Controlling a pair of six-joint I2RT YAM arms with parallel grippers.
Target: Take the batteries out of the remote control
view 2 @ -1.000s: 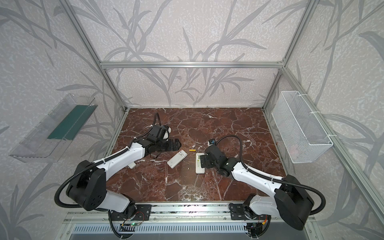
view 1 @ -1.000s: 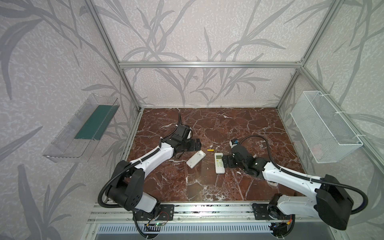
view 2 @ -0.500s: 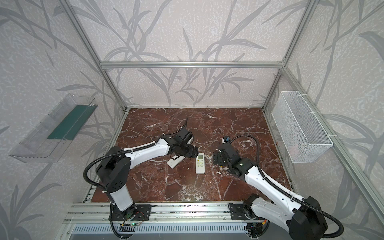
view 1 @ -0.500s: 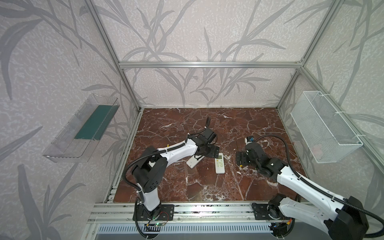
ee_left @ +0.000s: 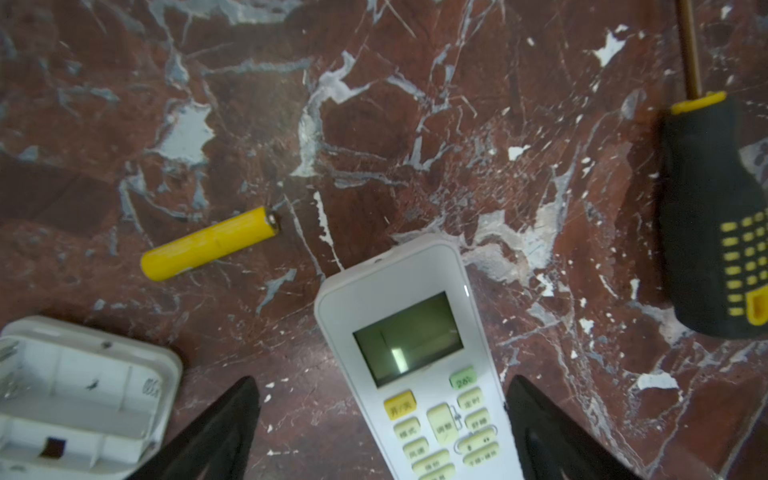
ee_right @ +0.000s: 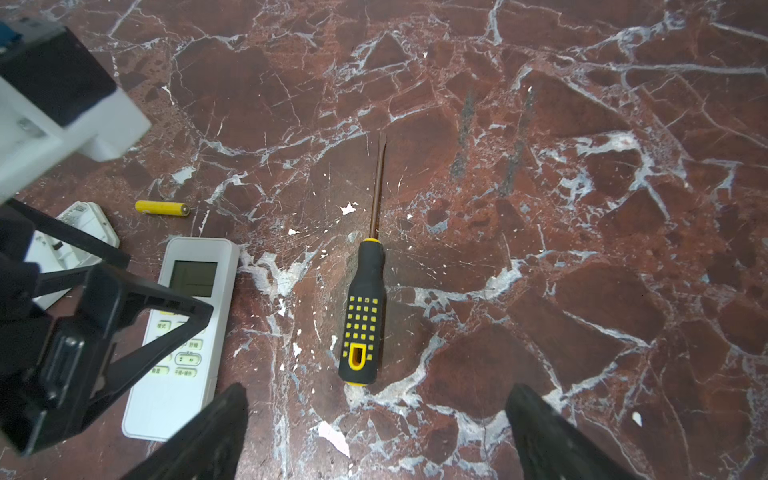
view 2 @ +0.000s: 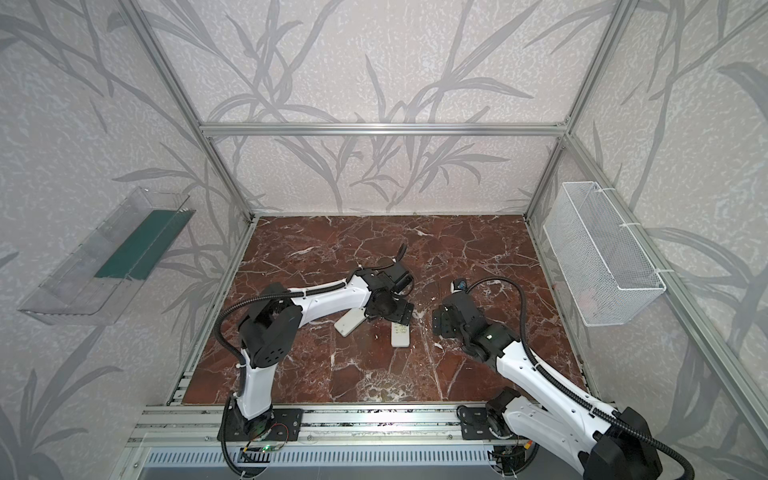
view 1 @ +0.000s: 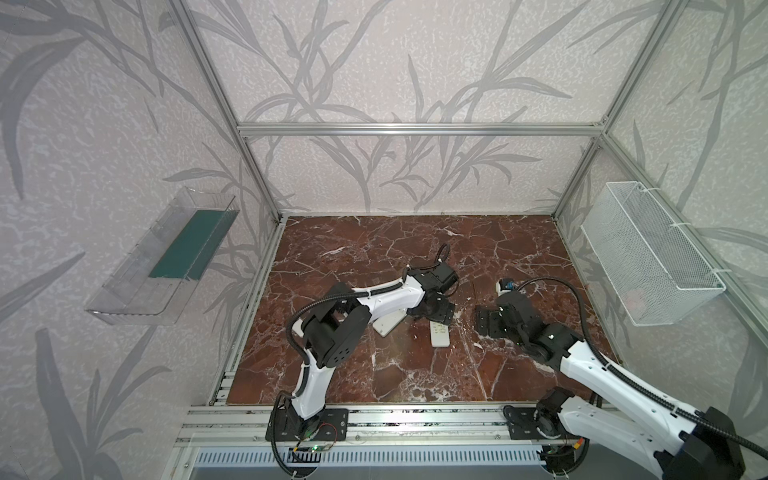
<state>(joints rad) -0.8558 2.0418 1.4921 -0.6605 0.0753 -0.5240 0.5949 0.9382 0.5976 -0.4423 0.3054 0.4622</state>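
Two white remotes lie on the marble floor. One is face up with its display and buttons showing (ee_left: 415,365) (ee_right: 183,332) (view 1: 440,334) (view 2: 400,334). The other lies back up with its compartment open (ee_left: 75,395) (ee_right: 83,232) (view 1: 388,323) (view 2: 349,322); the part that shows holds nothing. A single yellow battery (ee_left: 208,245) (ee_right: 162,208) lies loose on the floor beyond both, hidden under the left arm in both top views. My left gripper (ee_left: 382,380) (view 1: 436,309) is open and straddles the face-up remote's display end. My right gripper (ee_right: 376,390) (view 1: 484,322) is open over bare floor.
A black-and-yellow screwdriver (ee_right: 361,316) (ee_left: 715,224) lies between the face-up remote and my right gripper, tip pointing to the back. A white wire basket (view 1: 648,257) hangs on the right wall, a clear shelf (view 1: 166,257) on the left wall.
My left arm has swung right, from behind the open remote to over the face-up remote. My right gripper has drawn back to the right, away from that remote.
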